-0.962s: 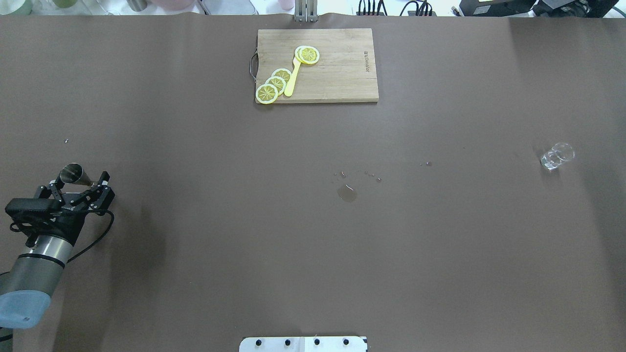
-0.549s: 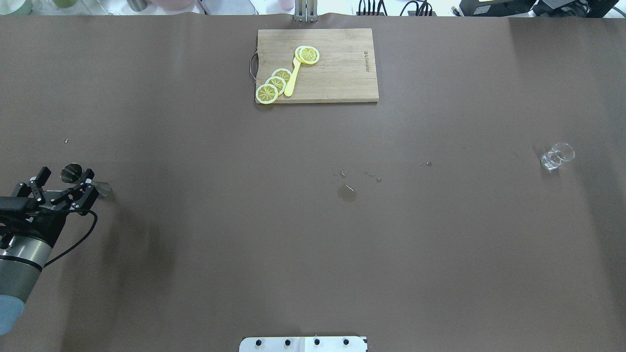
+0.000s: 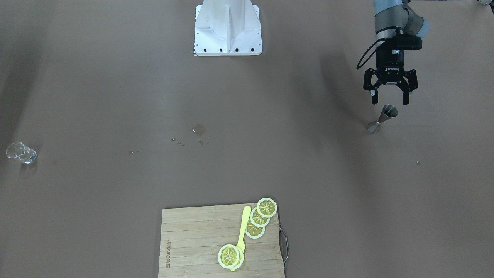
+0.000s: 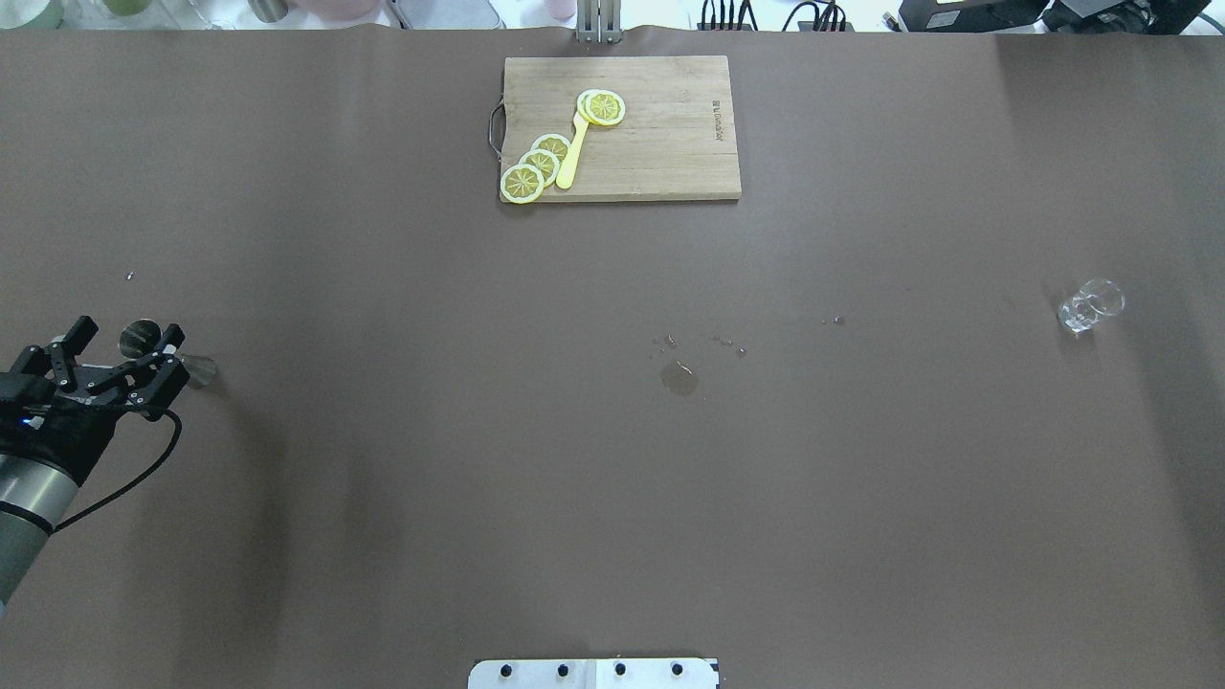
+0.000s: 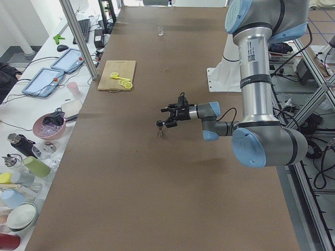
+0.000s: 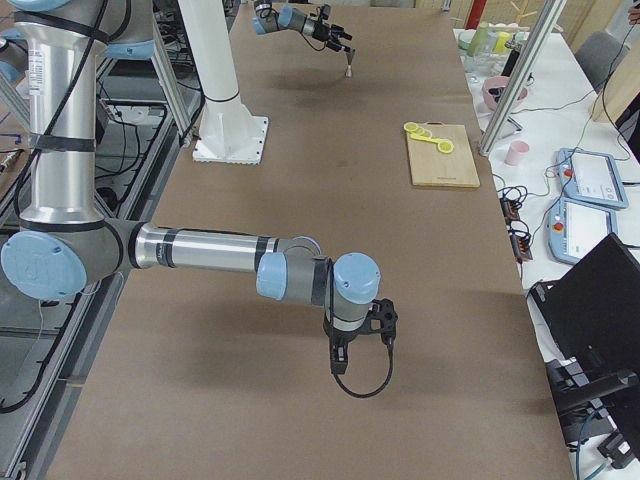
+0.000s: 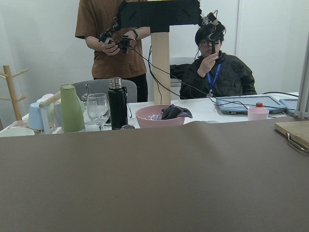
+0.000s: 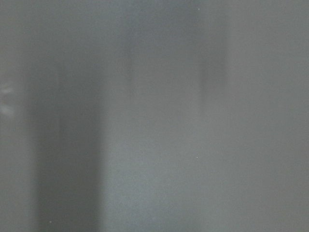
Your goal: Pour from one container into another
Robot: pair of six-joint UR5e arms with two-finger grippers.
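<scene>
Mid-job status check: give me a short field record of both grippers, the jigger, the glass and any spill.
left gripper: open, beside the jigger, not gripping it
right gripper: shows only in the right side view; open, empty
jigger: standing on the table, robot's left side
glass: far right side, well apart from jigger
spill: small puddle with droplets, mid-table

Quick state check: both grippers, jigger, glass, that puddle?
left gripper: open, empty, jigger just beyond it
right gripper: open, empty
jigger: upright on table, ungripped
glass cup: upright, contents unclear
puddle: wet patch, droplets nearby
</scene>
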